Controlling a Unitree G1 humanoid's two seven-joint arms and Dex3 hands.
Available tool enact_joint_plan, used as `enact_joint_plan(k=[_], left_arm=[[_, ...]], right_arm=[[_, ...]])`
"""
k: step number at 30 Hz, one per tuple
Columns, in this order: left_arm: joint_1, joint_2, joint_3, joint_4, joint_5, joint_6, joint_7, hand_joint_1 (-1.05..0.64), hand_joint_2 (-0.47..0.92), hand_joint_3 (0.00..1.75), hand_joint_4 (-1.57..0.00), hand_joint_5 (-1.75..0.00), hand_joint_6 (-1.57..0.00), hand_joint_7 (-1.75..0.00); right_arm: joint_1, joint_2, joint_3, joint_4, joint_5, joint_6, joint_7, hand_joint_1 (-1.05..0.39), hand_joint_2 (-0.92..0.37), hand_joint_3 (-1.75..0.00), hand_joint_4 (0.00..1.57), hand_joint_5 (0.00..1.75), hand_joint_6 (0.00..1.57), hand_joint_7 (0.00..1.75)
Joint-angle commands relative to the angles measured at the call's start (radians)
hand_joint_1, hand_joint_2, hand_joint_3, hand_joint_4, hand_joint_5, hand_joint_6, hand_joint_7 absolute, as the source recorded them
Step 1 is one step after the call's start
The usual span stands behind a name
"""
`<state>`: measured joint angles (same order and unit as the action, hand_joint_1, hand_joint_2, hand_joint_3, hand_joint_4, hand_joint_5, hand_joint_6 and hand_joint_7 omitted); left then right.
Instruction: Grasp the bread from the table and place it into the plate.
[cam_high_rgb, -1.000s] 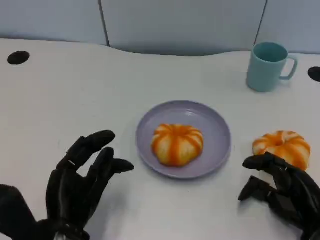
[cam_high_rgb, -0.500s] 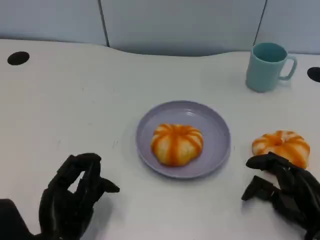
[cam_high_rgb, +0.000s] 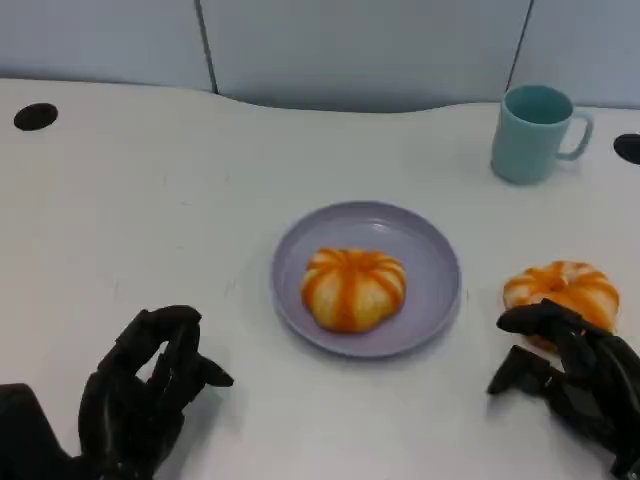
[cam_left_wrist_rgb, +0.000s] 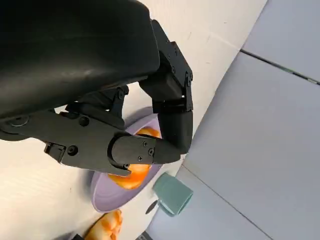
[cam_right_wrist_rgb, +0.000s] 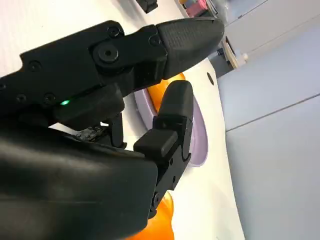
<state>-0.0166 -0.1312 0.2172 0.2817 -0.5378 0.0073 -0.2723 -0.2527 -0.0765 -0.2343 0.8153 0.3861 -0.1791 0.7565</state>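
Bread (cam_high_rgb: 354, 288) sits in the middle of the purple plate (cam_high_rgb: 430, 250) on my head view; a second bun (cam_high_rgb: 563, 290) lies on the bench (cam_high_rgb: 150, 200) to the plate's right, teal mug (cam_high_rgb: 535, 132) far behind it. Right hand (cam_high_rgb: 570, 375) rests just before that bun, fingers (cam_high_rgb: 535, 318) apart, touching its near edge, holding nothing. Left hand (cam_high_rgb: 140, 395) low left, fingers curled in, nothing in them.

Left wrist: curled fingers (cam_left_wrist_rgb: 170, 115), plate (cam_left_wrist_rgb: 117, 190) and mug (cam_left_wrist_rgb: 172, 194) beyond.

Right wrist: fingers (cam_right_wrist_rgb: 175, 115) spread over orange bun (cam_right_wrist_rgb: 160, 220), plate (cam_right_wrist_rgb: 197, 130) beyond.
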Motion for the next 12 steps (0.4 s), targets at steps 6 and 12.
enact_joint_plan(k=[6, 12], left_arm=[[-0.021, 0.015, 0.022, 0.022, 0.005, 0.007, -0.022, -0.33, 0.92, 0.26, -0.72, -1.73, -0.69, -1.34], [-0.009, 0.016, 0.015, 0.009, 0.012, 0.009, -0.031, -0.33, 0.92, 0.23, -0.73, -1.72, -0.7, -1.31]], right_arm=[[0.005, -0.013, -0.003, 0.021, -0.014, 0.009, -0.023, -0.46, -0.92, -0.17, 0.66, 1.41, 0.66, 0.96], [0.019, -0.015, 0.003, 0.009, -0.018, -0.002, -0.016, -0.45, -0.92, -0.21, 0.65, 1.41, 0.64, 0.97]])
